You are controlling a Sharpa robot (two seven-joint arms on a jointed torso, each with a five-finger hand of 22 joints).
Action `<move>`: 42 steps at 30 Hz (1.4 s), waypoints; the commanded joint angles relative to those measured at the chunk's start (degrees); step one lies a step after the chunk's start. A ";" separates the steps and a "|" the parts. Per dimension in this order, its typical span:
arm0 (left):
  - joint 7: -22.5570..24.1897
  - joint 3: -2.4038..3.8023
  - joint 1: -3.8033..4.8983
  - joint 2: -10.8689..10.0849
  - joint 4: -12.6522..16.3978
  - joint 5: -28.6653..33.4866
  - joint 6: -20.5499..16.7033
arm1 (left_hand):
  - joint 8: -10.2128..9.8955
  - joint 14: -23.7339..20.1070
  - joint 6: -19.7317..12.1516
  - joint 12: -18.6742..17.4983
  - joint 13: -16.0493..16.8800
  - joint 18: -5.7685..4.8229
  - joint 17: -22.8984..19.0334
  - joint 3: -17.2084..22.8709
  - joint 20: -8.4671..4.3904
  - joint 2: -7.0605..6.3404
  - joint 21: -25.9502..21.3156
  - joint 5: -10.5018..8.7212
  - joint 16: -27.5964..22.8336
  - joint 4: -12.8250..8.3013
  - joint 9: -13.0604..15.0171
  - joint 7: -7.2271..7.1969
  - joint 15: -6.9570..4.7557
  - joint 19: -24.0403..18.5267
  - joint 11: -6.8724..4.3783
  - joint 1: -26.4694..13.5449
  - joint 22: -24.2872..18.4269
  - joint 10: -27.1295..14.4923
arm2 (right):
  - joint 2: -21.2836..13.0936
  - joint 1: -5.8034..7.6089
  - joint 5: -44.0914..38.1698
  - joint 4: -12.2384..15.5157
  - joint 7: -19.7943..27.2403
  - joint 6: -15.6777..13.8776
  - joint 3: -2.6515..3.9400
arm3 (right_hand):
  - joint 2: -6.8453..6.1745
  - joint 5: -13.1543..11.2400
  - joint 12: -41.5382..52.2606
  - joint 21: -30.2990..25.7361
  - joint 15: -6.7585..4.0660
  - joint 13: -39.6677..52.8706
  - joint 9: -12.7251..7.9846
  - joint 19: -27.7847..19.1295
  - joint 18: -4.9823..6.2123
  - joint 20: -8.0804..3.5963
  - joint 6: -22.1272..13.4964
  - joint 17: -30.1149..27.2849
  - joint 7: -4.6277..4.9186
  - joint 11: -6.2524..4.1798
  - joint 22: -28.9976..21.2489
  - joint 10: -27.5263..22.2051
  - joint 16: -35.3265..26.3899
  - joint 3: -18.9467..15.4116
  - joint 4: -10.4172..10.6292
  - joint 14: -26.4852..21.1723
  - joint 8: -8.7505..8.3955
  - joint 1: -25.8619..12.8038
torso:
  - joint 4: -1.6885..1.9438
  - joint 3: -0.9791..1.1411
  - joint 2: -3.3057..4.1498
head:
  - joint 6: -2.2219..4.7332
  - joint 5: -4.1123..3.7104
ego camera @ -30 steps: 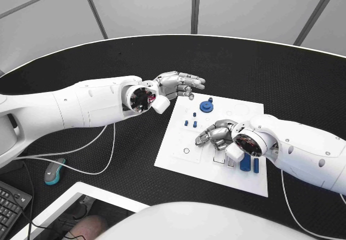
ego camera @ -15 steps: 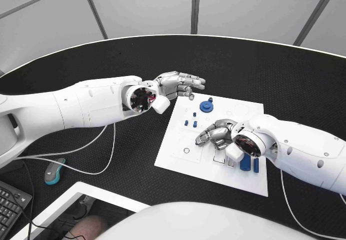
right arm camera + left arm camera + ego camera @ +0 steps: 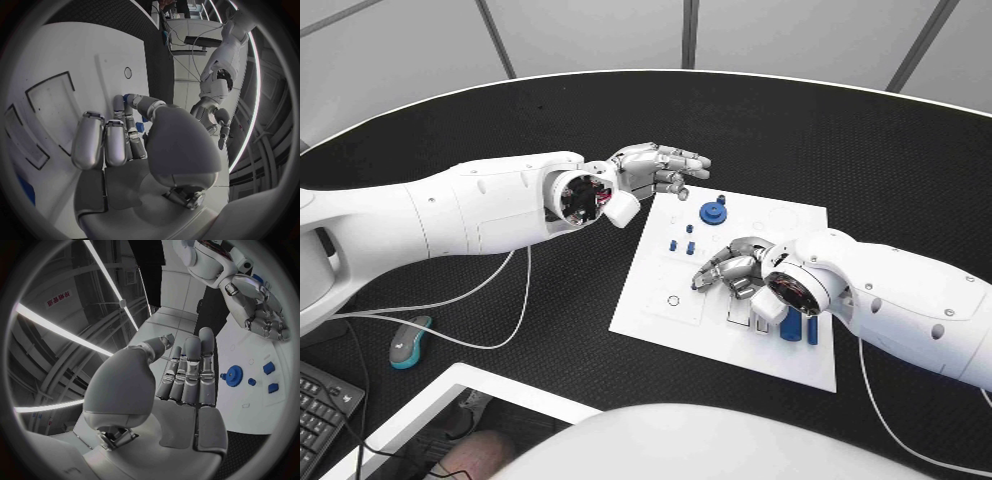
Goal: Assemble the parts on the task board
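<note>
Parts sit on the task board (image 3: 733, 345), the white plate in the middle of the black table (image 3: 473, 110), and the change over the last second is slight. In the head view our right hand (image 3: 733, 268) has crept a little toward the board's middle, its fingers curled down on the near side of the small blue pieces (image 3: 682, 243); the left hand (image 3: 658, 168) has not stirred, hovering off the board's far left corner. We read this as the right hand already closed on a piece, with no part yet seated. Counting here: one blue gear-like part (image 3: 714, 212) near the far edge, about three small blue pieces left of the right hand (they are tiny, so the count is loose), and two upright blue bars (image 3: 800, 329) beside the right wrist.

In the left wrist view, our left hand (image 3: 187, 375) lies flat with fingers straight and side by side, holding nothing. Beyond it we count one blue gear-like part (image 3: 235, 375) and three small blue pieces (image 3: 268, 368) on the board.

In the right wrist view, our right hand (image 3: 119, 137) bends its fingers down to the board (image 3: 50, 65), and a blue piece (image 3: 128, 97) shows at the fingertips. It seems to be pinched, not merely touched. One more blue patch (image 3: 25, 189) lies near the palm's side.
</note>
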 commanded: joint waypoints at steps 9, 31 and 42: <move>-0.11 0.00 0.00 0.05 -0.01 -0.04 0.24 | -0.24 -0.29 -0.54 0.30 0.07 0.90 -0.10 -0.36 0.48 0.01 -0.23 -0.16 0.30 0.02 0.02 0.27 0.01 -0.02 0.12 0.14 -0.10 -0.46 | -0.12 -0.01 -3.21 0.83 0.51 0.63 -0.02 | -0.51 0.03 2.31 -1.09 -0.57 1.99 0.21 0.12 -6.37 0.27 -0.97 -0.08 -0.61 -0.50 6.87 0.45 -0.32 -2.22 -0.95 1.70 -0.53 -0.34 | 0.06 0.03 0.01 | 0.01 -0.35; -0.31 0.00 -0.01 0.19 -0.29 -0.30 0.69 | -0.25 -0.30 -0.58 0.35 0.08 0.90 -0.13 -0.44 0.51 -0.02 -0.26 -0.24 0.34 0.12 0.03 0.28 0.04 -0.03 0.14 0.04 -0.11 -0.53 | -2.89 -0.01 -6.77 5.25 0.64 -1.61 -0.01 | -1.65 0.18 15.80 -1.03 -1.82 12.89 -0.58 0.54 -6.45 -0.98 -3.77 0.57 -1.23 -2.06 7.29 -5.07 0.18 -2.71 -0.52 2.10 -2.91 -1.20 | 0.00 0.07 -0.09 | 0.01 -0.67; -0.35 0.00 -0.01 0.35 -0.63 -0.30 0.85 | -0.25 -0.30 -0.58 0.35 0.08 0.90 -0.13 -0.44 0.51 -0.02 -0.26 -0.24 0.34 0.12 0.03 0.28 0.04 -0.03 0.14 0.04 -0.11 -0.53 | -4.64 -0.01 -6.83 7.86 1.20 -2.17 0.01 | -2.68 0.40 17.31 -0.39 -1.97 13.92 -0.66 0.86 -6.59 -1.12 -4.64 1.01 -1.46 -2.18 7.58 -5.59 0.51 -3.14 0.25 2.39 -3.30 -2.56 | -0.02 0.03 -0.08 | 0.01 -0.74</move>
